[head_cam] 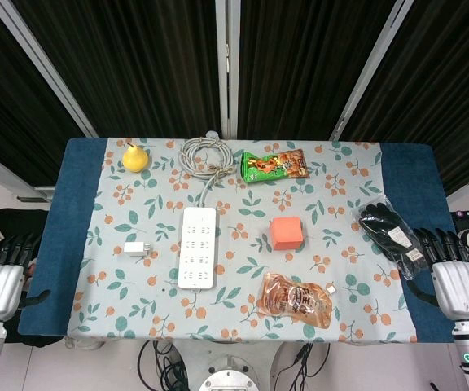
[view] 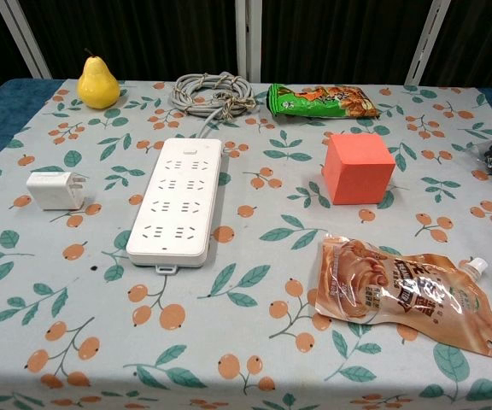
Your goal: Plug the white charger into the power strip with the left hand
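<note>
Nothing of the task is yet begun. On the worktop (head_cam: 72, 244) the power strip (head_cam: 198, 247) is laid lengthwise at centre; the white charger (head_cam: 135, 248) is found just left of it, apart, prongs toward the strip. The left hand (head_cam: 0, 285) is parked off the left edge, fingers extended, empty; the right hand (head_cam: 456, 281) likewise. A reach and grasp of the charger is judged next.

The left robot hand (head_cam: 2, 281) and the right robot hand (head_cam: 456, 278) both hang low at opposite sides, fingers extended, holding nothing.
</note>
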